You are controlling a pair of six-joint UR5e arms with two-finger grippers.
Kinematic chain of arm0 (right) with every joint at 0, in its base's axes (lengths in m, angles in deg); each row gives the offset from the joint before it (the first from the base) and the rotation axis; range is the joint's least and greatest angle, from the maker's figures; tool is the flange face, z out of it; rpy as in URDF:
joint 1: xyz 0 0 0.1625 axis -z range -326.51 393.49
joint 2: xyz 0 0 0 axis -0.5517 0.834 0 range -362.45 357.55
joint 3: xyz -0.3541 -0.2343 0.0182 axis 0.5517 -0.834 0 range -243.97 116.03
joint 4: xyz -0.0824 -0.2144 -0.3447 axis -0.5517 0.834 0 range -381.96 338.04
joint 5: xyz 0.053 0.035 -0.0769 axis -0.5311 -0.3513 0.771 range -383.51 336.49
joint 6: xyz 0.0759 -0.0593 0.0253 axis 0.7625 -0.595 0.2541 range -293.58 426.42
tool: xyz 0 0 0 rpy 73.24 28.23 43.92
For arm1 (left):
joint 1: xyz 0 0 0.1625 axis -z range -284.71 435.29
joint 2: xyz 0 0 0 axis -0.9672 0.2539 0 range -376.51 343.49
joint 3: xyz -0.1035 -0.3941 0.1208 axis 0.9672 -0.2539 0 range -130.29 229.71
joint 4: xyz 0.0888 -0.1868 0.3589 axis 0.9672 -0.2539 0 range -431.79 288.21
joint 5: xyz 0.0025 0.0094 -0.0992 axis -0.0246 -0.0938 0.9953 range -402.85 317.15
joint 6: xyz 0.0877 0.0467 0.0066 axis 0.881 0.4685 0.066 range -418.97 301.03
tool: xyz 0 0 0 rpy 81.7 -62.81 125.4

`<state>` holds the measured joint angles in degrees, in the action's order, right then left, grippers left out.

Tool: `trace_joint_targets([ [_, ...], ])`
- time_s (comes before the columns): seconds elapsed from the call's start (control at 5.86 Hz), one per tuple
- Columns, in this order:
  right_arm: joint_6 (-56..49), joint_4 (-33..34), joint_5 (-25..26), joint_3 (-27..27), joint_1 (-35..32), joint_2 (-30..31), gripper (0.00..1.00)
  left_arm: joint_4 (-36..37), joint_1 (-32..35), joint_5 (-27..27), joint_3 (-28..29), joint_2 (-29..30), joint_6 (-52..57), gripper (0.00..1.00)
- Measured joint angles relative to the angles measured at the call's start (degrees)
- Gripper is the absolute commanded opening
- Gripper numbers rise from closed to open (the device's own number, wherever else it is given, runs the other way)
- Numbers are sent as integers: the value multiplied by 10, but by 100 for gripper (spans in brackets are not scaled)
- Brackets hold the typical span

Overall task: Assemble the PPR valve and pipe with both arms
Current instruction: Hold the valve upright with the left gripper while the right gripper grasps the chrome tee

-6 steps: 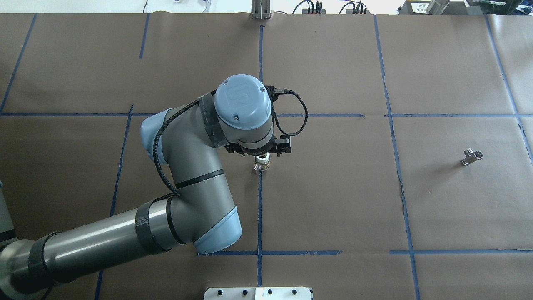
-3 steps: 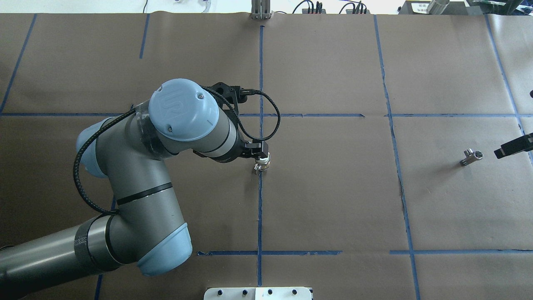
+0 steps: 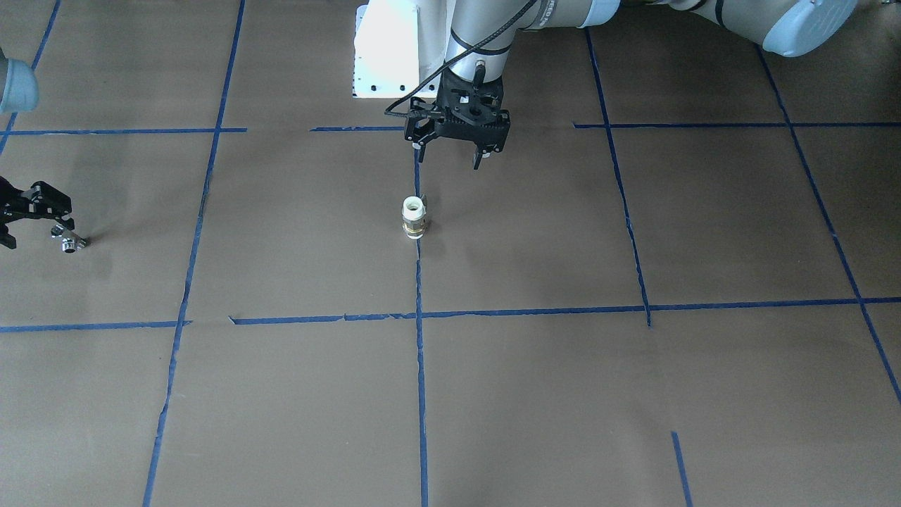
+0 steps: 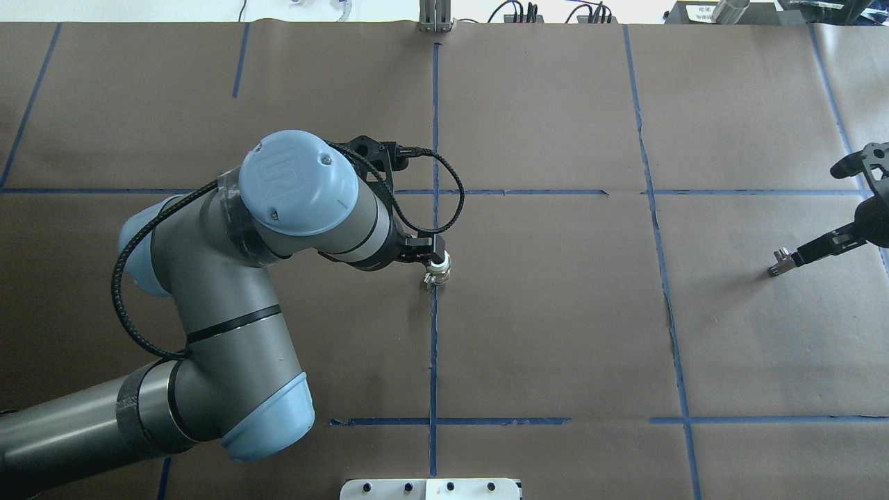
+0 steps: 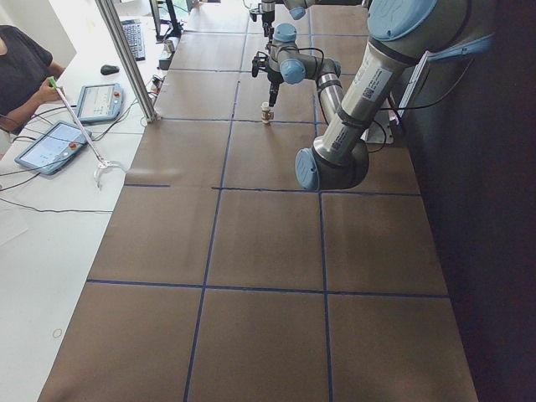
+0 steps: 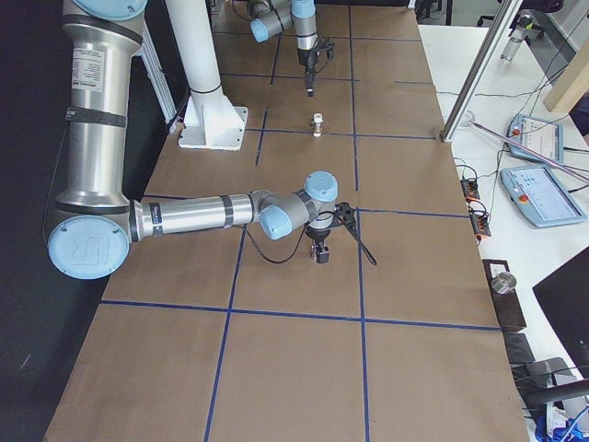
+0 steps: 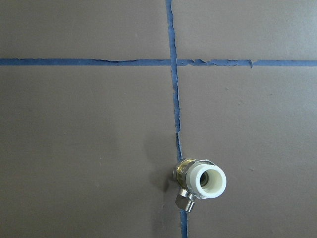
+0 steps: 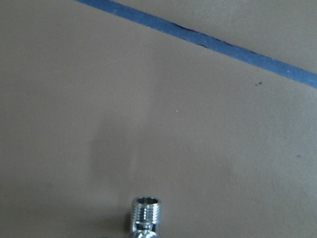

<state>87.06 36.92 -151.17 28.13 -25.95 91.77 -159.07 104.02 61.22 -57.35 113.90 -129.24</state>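
A white PPR fitting with a metal collar (image 3: 414,217) stands upright on the centre blue tape line; it also shows in the overhead view (image 4: 438,270) and the left wrist view (image 7: 203,181). My left gripper (image 3: 450,153) is open and empty, hovering above and a little behind it. A small chrome valve (image 4: 779,263) lies at the table's right side, and its threaded end shows in the right wrist view (image 8: 146,215). My right gripper (image 3: 35,236) is open, low over the valve, with one fingertip right next to it; I cannot tell if they touch.
Brown paper (image 4: 555,312) with blue tape grid lines (image 4: 433,347) covers the table. The white robot base plate (image 3: 394,49) sits at the near middle edge. A metal post (image 5: 126,59), tablets and an operator are off the far edge.
My left gripper moved slightly, still above the fitting, which stays standing. My right gripper came in from the right edge and moved onto the valve.
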Motion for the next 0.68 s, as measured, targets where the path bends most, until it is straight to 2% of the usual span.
trace_joint_targets([
  [0.17,9,-20,-3,-13,5,-4,94,0,0,0,-3,-4,0,92],
  [0.34,25,-27,-7,-14,7,-5,61,0,1,0,-7,-5,0,92],
  [0.51,37,-28,-10,-13,10,-5,12,0,2,0,-8,-7,0,92],
  [0.68,41,-29,-11,-13,10,-5,0,0,2,0,-14,-13,0,92],
])
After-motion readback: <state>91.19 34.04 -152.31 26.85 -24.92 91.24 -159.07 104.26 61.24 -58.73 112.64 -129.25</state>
